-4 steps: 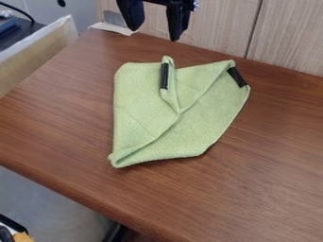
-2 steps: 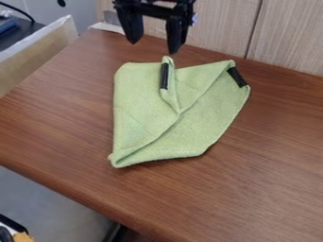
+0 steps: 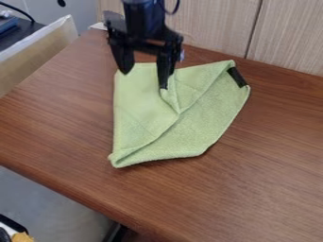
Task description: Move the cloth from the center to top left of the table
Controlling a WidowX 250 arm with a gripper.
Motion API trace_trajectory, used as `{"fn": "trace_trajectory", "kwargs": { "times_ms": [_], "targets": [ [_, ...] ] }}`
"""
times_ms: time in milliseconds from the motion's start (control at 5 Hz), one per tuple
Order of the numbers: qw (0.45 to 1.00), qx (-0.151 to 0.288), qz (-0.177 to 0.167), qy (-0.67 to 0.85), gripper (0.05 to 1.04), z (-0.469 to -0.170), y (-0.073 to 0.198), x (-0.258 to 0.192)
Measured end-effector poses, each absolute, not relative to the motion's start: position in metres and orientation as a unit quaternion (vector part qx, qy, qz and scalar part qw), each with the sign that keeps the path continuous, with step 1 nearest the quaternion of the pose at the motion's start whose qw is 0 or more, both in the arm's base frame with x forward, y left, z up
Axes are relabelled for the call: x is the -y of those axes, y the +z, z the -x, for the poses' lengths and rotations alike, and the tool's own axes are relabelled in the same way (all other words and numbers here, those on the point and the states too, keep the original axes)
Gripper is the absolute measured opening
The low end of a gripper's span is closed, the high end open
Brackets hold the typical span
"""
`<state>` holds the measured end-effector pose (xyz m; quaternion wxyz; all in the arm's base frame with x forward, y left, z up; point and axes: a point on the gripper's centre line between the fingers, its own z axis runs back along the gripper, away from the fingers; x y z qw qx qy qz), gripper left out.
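Cloth (image 3: 139, 113): we see it folded and flat, from the upper middle down to the left of centre in the frame, on the wooden table (image 3: 265, 175).

Gripper (image 3: 145, 81): we have its fingers wide apart, nothing gripped, the tips over the cloth's upper left part; whether they touch the fabric, we cannot tell.

Fingers to cloth: most of the fabric lies below and to the right of the fingertips in the frame, so we are near its upper left edge, well off its middle. We have just the one arm (image 3: 144, 21), coming in from the top edge.

Cloth's long axis: it runs on a slant from lower left to upper right, and the line between our fingertips cuts across that slant.

Cloth's direction: its narrow corner points to the lower left of the frame; the broader end, with a dark strip (image 3: 237, 77), faces the upper right.

Raised fold: we judge the loose fabric by the lower fingertip the best thing to pinch, by lowering a little and closing.

Table's upper left: once we have hold, a short drag that way should do; with an edge grip the far end will likely trail, and a shallow pinch could slip.
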<state>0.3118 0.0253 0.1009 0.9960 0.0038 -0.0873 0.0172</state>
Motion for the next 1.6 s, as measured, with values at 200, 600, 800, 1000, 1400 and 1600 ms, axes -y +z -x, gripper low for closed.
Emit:
{"fn": "trace_trajectory", "kwargs": {
  "times_ms": [200, 600, 800, 1000, 1400, 1600],
  "targets": [
    [0.997, 0.071, -0.006, 0.026, 1.0, -0.307, 0.077, -0.029],
    [0.998, 0.054, -0.016, 0.042, 1.0, -0.305, 0.049, -0.034],
    [0.997, 0.056, -0.01, 0.048, 1.0, -0.314, 0.046, -0.035],
    [0.996, 0.063, -0.011, 0.06, 1.0, -0.327, 0.047, -0.041],
    [0.992, 0.063, -0.019, 0.109, 0.999, -0.351, 0.048, -0.077],
    [0.986, 0.063, -0.024, 0.153, 0.999, -0.358, 0.051, -0.109]
  ]
}}
